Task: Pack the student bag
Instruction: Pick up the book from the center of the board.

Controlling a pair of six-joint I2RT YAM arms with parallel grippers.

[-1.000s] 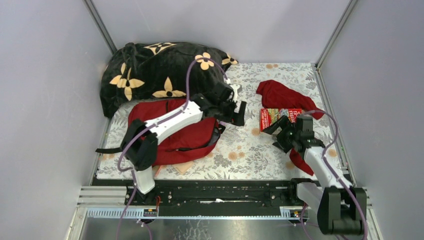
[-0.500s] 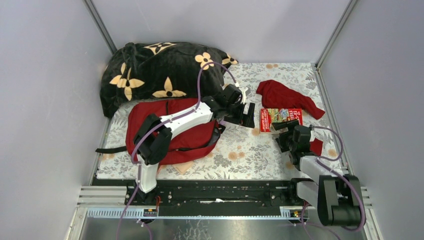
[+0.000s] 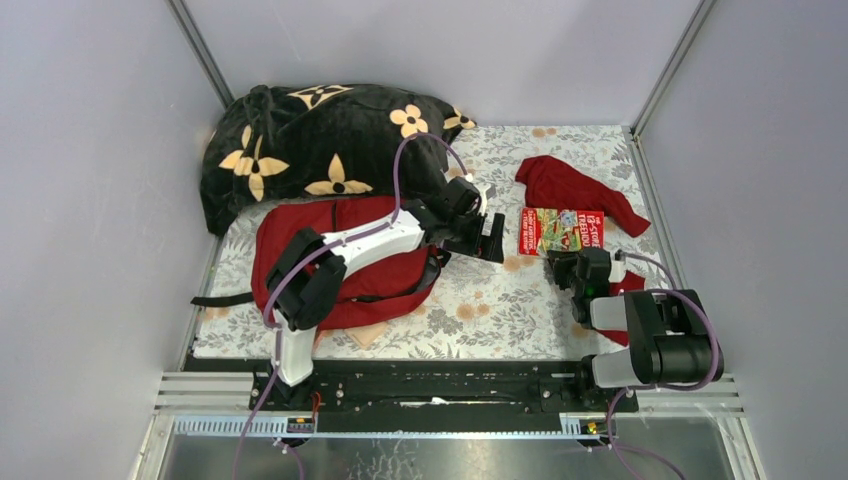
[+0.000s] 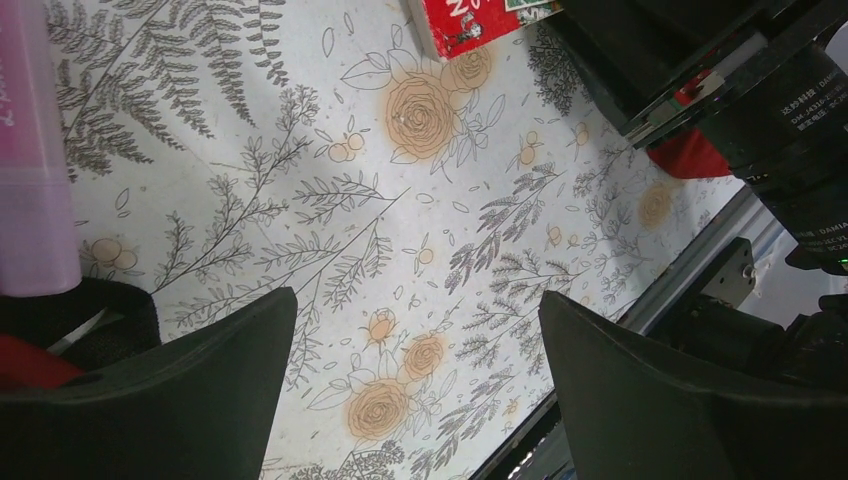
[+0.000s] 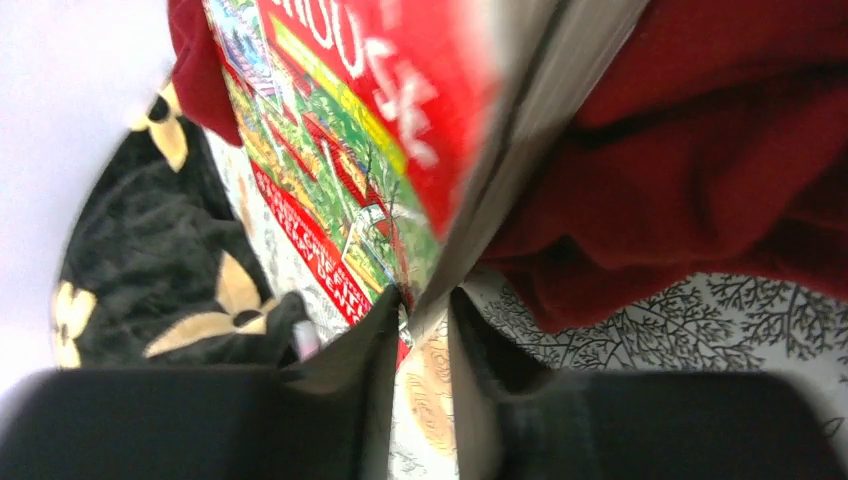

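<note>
student bag lying flat on the left half of the table

the student bag is a large dark-red fabric backpack with black zipper lines and a rounded outline. it lies on its back near the table's left edge, reaching almost to the near edge. one black strap trails out flat from its near-left corner toward the left edge. whether it is zipped cannot be told.

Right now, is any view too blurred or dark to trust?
Right wrist: book smeared and out of focus up close, fingers soft. Left wrist: cloth sharp, fingers dark silhouettes. Top: even light, sharp.
</note>
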